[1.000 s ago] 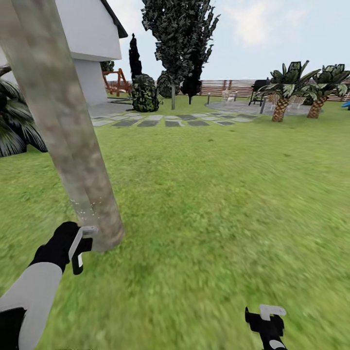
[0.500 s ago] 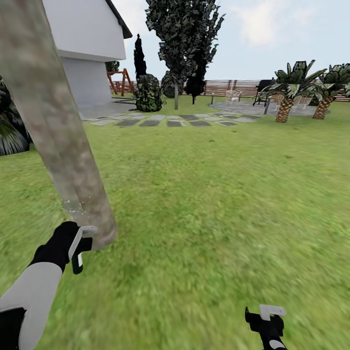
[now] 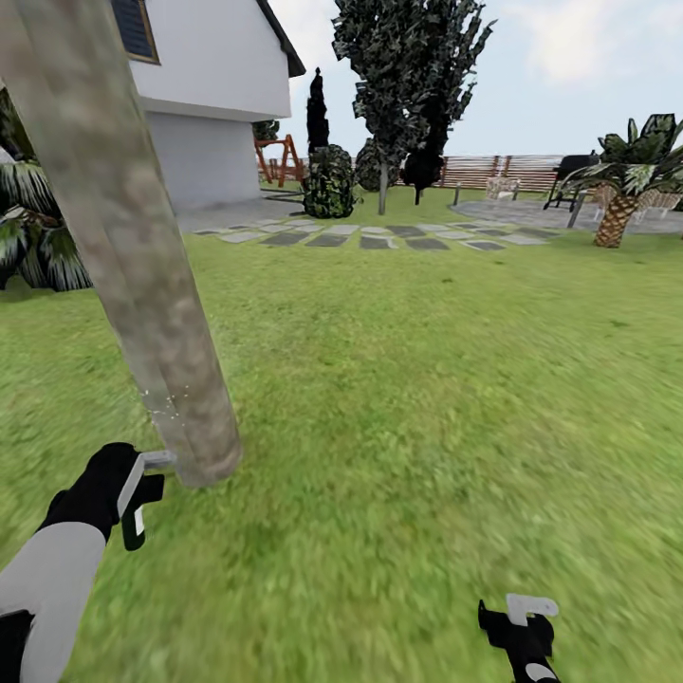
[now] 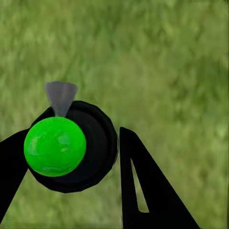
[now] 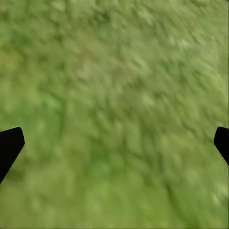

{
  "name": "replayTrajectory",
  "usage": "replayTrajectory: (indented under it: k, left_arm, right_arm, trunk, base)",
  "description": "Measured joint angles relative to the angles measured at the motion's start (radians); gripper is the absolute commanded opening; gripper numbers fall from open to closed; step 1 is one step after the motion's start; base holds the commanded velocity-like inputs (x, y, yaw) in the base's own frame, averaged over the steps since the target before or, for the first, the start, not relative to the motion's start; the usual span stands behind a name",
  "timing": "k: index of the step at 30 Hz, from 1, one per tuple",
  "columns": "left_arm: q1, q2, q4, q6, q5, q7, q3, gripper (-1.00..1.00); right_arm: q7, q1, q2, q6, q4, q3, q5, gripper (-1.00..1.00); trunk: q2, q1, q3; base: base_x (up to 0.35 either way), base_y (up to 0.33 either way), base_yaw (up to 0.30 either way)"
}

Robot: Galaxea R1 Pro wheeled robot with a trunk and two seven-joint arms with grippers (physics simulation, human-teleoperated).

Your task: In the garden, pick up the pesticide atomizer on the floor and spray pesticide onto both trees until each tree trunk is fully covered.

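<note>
My left gripper (image 3: 133, 495) is shut on the pesticide atomizer (image 3: 150, 464), the gripper's grey bracket showing close by the foot of the near tree trunk (image 3: 142, 275). That trunk is a thick, mottled grey-brown column leaning up to the left; pale spray specks (image 3: 163, 403) dot it low down. In the left wrist view the atomizer (image 4: 55, 145) shows a bright green ball on a black round body with a grey nozzle, held in my left gripper (image 4: 67, 138). The second tree (image 3: 408, 66) stands far off by the paving. Low at the right, my right gripper (image 3: 520, 618) hangs open over grass, its black fingertips (image 5: 10, 143) wide apart.
Lawn (image 3: 427, 379) stretches ahead and to the right. A white house (image 3: 209, 104) stands at the back left, with grey paving stones (image 3: 379, 237) before it. A short palm (image 3: 621, 190), dark bushes (image 3: 327, 185) and the slat fence (image 3: 503, 171) lie beyond. Palm fronds (image 3: 38, 237) sit left of the near trunk.
The camera has turned left, so house, far tree and palms have shifted right in the picture. My left gripper sits slightly lower and further left, still holding the atomizer at the trunk's foot.
</note>
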Motion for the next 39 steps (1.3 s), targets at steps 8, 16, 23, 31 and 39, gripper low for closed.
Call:
replayTrajectory:
  k: [8, 16, 23, 31, 39]
  left_arm:
    - [-0.056, -0.027, -0.012, 0.014, 0.012, -0.023, -0.005, -1.00]
    - [-0.139, -0.029, -0.012, 0.022, 0.000, -0.026, -0.072, -1.00]
    - [-0.140, -0.017, -0.014, 0.029, 0.002, -0.026, -0.094, -1.00]
    - [-0.135, -0.021, -0.015, 0.029, 0.005, -0.026, -0.098, -1.00]
    - [-0.135, -0.028, -0.015, 0.028, 0.005, -0.026, -0.097, -1.00]
  right_arm:
    - [0.000, 0.000, 0.000, 0.000, 0.000, 0.000, 0.000, 1.00]
    - [0.000, 0.001, -0.003, 0.000, 0.000, -0.002, 0.000, 1.00]
    - [0.000, 0.000, -0.002, 0.001, -0.001, 0.000, 0.000, 1.00]
    - [0.000, 0.000, -0.001, 0.000, 0.000, 0.000, 0.000, 1.00]
    - [0.000, 0.000, -0.002, 0.000, 0.000, 0.000, 0.000, 1.00]
  trunk:
    - [0.000, 0.000, 0.000]
    - [0.000, 0.000, 0.000]
    - [0.000, 0.000, 0.000]
    - [0.000, 0.000, 0.000]
    - [0.000, 0.000, 0.000]
  base:
    - [0.041, -0.018, 0.230]
    - [0.051, 0.000, 0.007]
    - [0.304, 0.079, 0.000]
    - [0.038, 0.023, 0.096]
    - [0.000, -0.213, 0.097]
